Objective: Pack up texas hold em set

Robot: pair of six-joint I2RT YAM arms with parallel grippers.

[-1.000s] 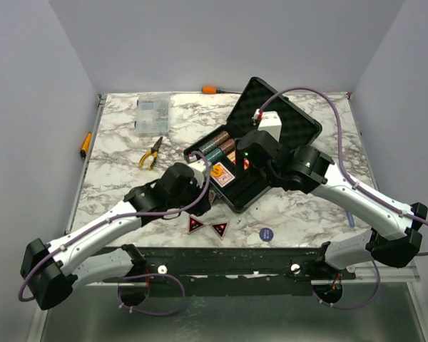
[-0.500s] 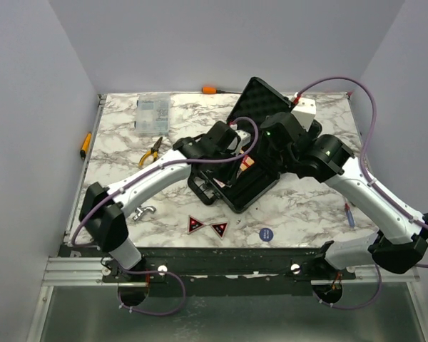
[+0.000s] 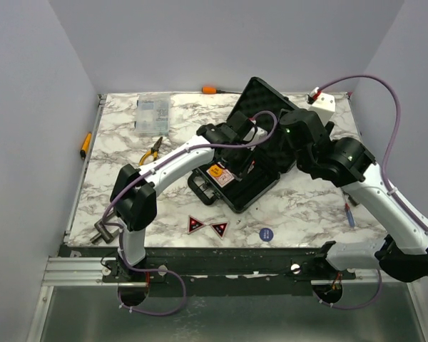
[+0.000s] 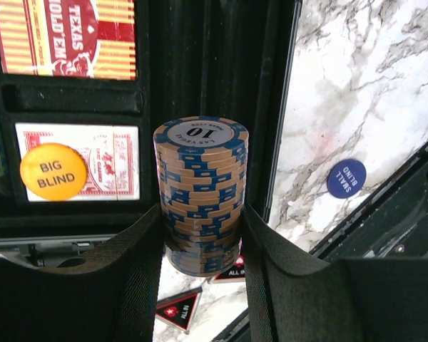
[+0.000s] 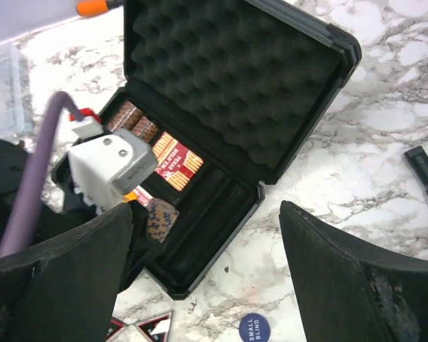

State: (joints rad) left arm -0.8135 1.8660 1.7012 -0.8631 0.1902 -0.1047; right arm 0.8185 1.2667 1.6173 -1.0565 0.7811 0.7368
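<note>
Marbled worktop (image 4: 364,71) carries the open briefcase (image 5: 235,64). Clamped in the left end effector (image 4: 201,210) is a stack of tan-and-blue 10 chips (image 4: 201,178). Just beyond it lies the case's empty trough (image 4: 221,64), the stack's long axis seemingly in line with it. Spread wide and empty, the right end effector (image 5: 207,271) hovers farther from that trough.

Falls bright and even from overhead, leaving only faint soft shadows on the white grey-veined marble tabletop (image 3: 307,206). Renders the tan-and-blue poker chip stack (image 4: 200,192) crisply, blurs the near purple cable (image 5: 32,178), swallows detail inside the black foam-lined briefcase (image 4: 200,57).
</note>
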